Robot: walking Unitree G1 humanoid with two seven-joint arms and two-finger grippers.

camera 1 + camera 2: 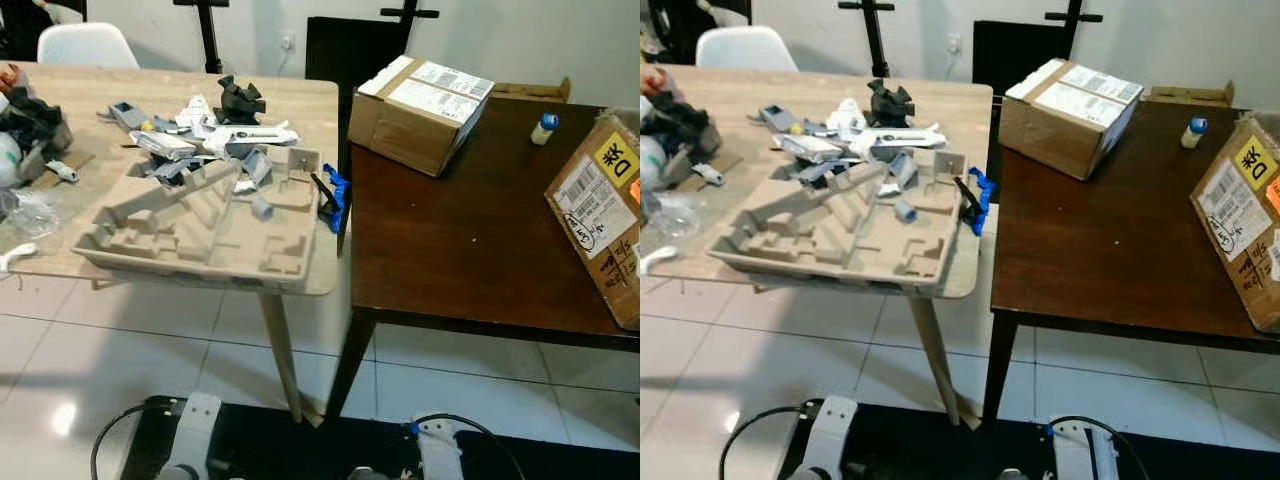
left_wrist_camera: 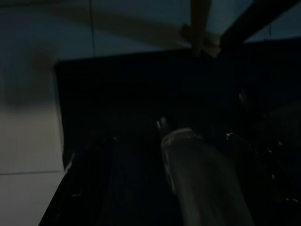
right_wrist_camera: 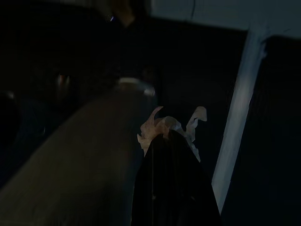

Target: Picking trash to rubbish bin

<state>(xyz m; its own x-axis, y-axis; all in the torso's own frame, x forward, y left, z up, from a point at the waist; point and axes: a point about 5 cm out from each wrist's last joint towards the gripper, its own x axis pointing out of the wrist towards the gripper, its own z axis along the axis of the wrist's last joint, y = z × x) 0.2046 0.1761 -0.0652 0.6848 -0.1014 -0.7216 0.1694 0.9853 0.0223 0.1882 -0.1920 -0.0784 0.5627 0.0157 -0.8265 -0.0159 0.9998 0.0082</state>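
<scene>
**While my arms hang low, the trash waits on the pale surface**

Since both arms are down at the bottom of the frame, I judge this to be a moment between picks. My left arm (image 1: 195,435) hangs idle over the black mat (image 1: 280,440) on the white tiled floor (image 1: 100,340); whether its fingers are spread or pressed together I cannot tell in that dark. My right fingers (image 3: 171,160) seem pressed together on a pale crumpled scrap (image 3: 164,125), thin and torn-edged like tissue, though the gloom makes this a judgement.

If so, the next move calls for carrying the scrap to the bin, then coming back for more.

At centre left, on the pale wooden surface (image 1: 310,100), a moulded pulp tray (image 1: 200,235) overhangs the near edge: stiff, ribbed, matte beige and light, but awkwardly wide for two fingers. Just behind it lies a heap of plastic parts (image 1: 215,140), hard and grey, white and black. A blue clip (image 1: 337,200) sits at the edge.

On the dark polished surface (image 1: 460,250) to the right, a taped cardboard box (image 1: 420,100) stands at upper centre and a small bottle (image 1: 543,128) beyond.
</scene>
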